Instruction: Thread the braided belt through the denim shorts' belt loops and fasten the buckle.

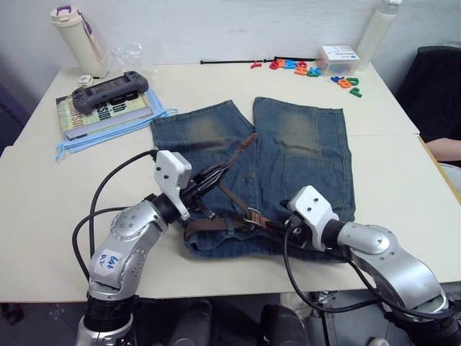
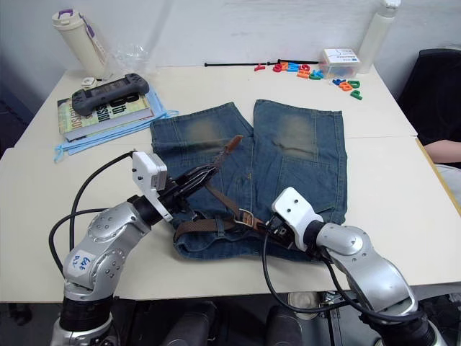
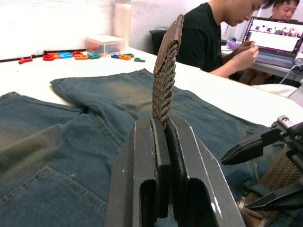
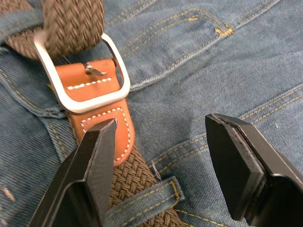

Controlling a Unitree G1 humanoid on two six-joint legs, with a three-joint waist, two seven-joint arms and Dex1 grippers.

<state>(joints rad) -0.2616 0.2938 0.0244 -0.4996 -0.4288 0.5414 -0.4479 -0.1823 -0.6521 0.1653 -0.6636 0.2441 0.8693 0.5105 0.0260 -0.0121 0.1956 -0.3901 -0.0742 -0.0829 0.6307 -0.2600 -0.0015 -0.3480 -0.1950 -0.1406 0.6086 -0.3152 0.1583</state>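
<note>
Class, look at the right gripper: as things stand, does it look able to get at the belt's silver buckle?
Probably yes. The right gripper hangs open just beside the buckle, which lies exposed on the shorts with nothing between.

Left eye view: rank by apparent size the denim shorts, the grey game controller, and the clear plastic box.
1. denim shorts
2. grey game controller
3. clear plastic box, though farther from the camera, so less sure.

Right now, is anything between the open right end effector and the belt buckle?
Nothing visible. The right end effector hangs open just above the denim shorts, with the silver buckle of the braided belt directly ahead.
</note>
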